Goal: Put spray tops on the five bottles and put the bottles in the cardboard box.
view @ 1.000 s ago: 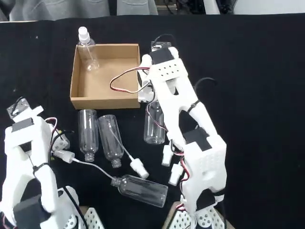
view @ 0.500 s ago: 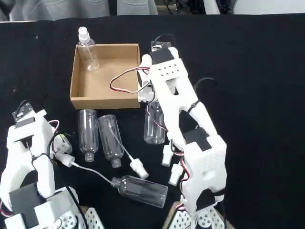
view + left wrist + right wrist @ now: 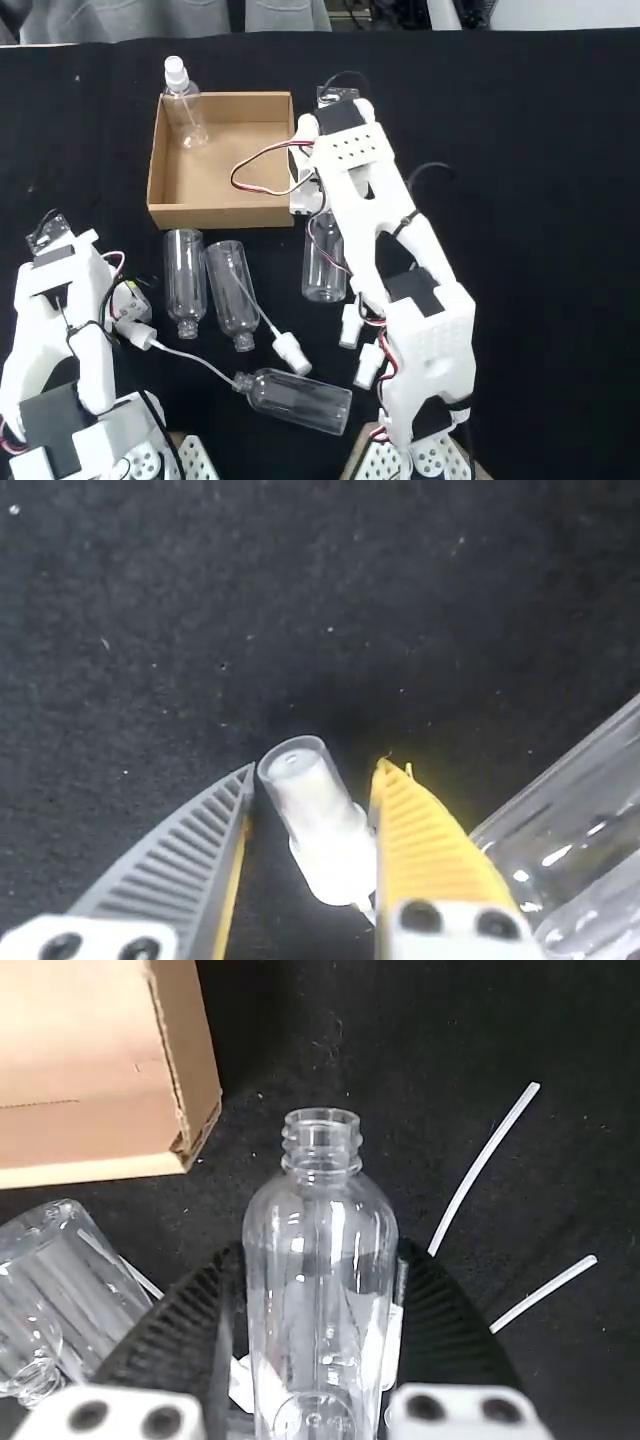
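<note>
Cardboard box (image 3: 220,214) sits open toward the far left of the black worktop (image 3: 520,150). One capped bottle (image 3: 184,112) stands upright in its far left corner, spray head already on.

Just in front of the box, a pair of bare bottles (image 3: 186,278) lies side by side with the necks pointing away from it.

Right claw (image 3: 318,1250) is pinching an open-necked bottle (image 3: 320,1260) by its body, one black jaw pressed on each side. This bottle lies just off the box's near right corner, its threaded neck aimed past that corner.

Left claw (image 3: 318,770) is down at the near left of the worktop, its grey and yellow jaws open around a spray top (image 3: 318,825). From the high view, the thin tube of this spray top runs to the neck of a lying bottle (image 3: 298,400) near the front edge.

A loose spray top (image 3: 292,350) rests between the pair and the lying bottle. Its tube slants across one bottle of the pair. Two more spray tops (image 3: 350,325) lie beside the right arm.
</note>
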Motion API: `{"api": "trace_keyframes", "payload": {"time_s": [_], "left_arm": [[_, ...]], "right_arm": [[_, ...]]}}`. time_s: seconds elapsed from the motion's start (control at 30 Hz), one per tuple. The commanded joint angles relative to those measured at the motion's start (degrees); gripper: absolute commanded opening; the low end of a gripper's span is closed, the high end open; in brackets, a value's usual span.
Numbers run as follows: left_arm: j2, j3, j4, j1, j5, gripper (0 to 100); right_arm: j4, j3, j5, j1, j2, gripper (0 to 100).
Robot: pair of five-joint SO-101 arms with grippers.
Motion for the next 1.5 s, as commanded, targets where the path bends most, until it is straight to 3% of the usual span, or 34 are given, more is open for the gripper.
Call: {"api": "trace_keyframes", "payload": {"time_s": [0.0,0.13,0.7,1.2,1.33,1.47], "left_arm": [[0.79,-0.48,-1.41,0.92,0.44,14],[0.88,-1.01,-1.58,0.92,0.0,2],[0.7,-2.07,-1.49,0.75,0.35,3],[0.62,-4.79,-0.97,-4.79,0.35,3],[-2.29,-5.05,0.18,-7.08,0.35,3],[-6.95,-3.65,0.88,-7.16,0.35,3]], "right_arm": [[-0.62,-3.74,0.62,0.88,-0.48,9.9],[-0.62,-3.74,0.62,0.88,-0.48,9.9],[0.79,-4.18,0.62,0.79,-1.19,9.9],[2.81,-3.91,0.62,0.79,-4.35,9.6],[2.81,-4.18,0.62,0.79,-4.35,1.1],[2.81,-4.35,0.62,0.79,-4.35,1.1]]}}
